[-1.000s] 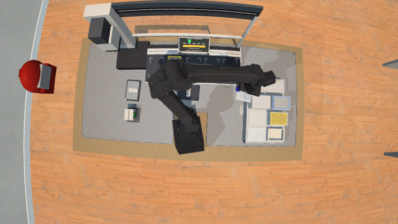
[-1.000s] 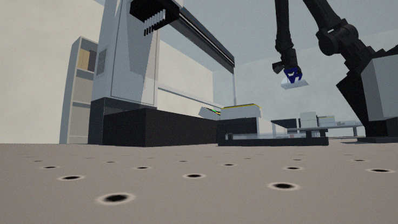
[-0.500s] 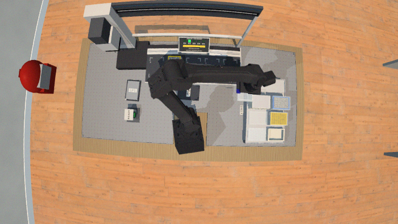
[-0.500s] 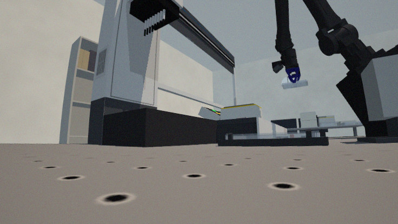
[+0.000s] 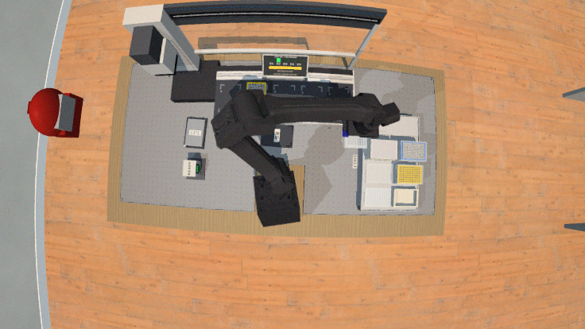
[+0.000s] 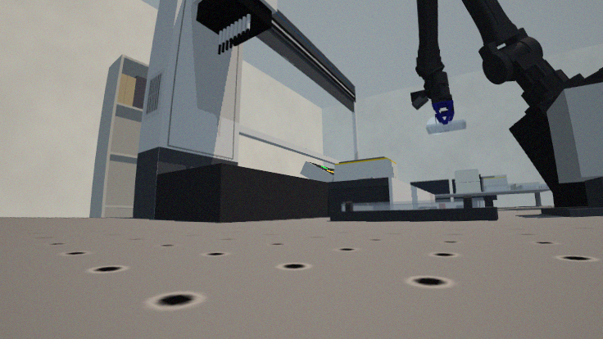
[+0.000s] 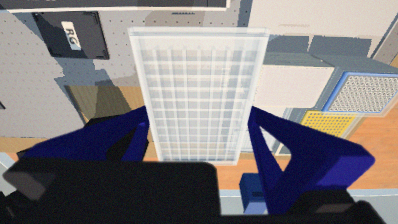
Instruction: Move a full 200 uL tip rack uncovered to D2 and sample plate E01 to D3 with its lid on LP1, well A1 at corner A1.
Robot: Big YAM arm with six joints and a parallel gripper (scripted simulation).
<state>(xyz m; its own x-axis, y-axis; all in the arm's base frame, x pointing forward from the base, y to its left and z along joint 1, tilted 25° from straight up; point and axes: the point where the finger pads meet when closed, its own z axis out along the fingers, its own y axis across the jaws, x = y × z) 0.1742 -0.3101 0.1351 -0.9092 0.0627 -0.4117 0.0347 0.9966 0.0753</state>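
My gripper (image 7: 198, 111) (image 6: 442, 118) is shut on a clear sample plate (image 7: 199, 90) (image 5: 354, 141) (image 6: 446, 125) with a fine grid of wells. It grips the plate across its long sides and holds it level, high above the mat (image 5: 163, 172), just left of the shelf (image 5: 404, 125). I cannot read the plate's label or tell whether a lid is on it. A yellow tip rack (image 5: 256, 87) (image 6: 364, 167) with a grey field of tips sits on the deck. Lid park LP1 (image 5: 195, 132) lies at the left. The READY key (image 5: 191, 168) is below it.
On the shelf stand a blue rack (image 5: 412, 150) (image 7: 362, 93), a yellow rack (image 5: 409, 173) (image 7: 327, 123), white blocks (image 5: 383, 149), a gridded white plate (image 5: 377, 197) and a cream reservoir (image 5: 404, 197). Regrip nest RG (image 5: 282, 135) (image 7: 70, 34) is under the arm. The handler's gantry (image 5: 269, 12) spans the back.
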